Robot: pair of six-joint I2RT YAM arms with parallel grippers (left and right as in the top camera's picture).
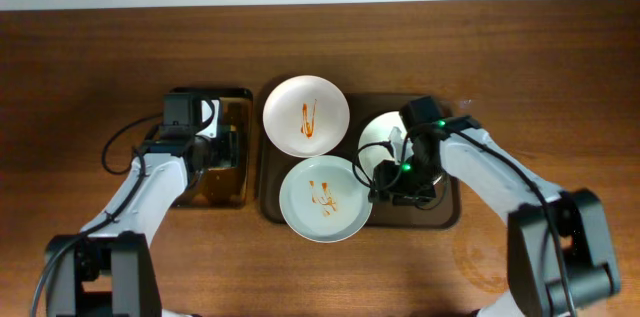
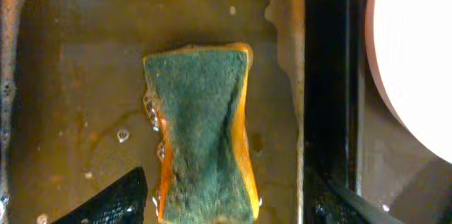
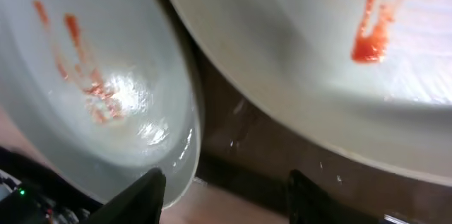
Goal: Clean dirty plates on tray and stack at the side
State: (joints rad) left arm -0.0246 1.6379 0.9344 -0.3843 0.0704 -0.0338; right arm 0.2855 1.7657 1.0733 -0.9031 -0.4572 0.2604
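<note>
Plates (image 1: 306, 115) lie sauce-streaked on the tray (image 1: 432, 219); the nearest rim is best pinched squarely by the right gripper (image 3: 226, 190), now wide and empty, while the sponge (image 2: 201, 132) is straddled by the left gripper (image 2: 219, 206), likewise wide.

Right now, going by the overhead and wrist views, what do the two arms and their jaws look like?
The left arm and right arm have white shells between black joint housings. A thin black cable loops out beside the left arm. Small green lights glow at the right arm's wrist. In both wrist views the jaws are matte black with tapered tips.
</note>
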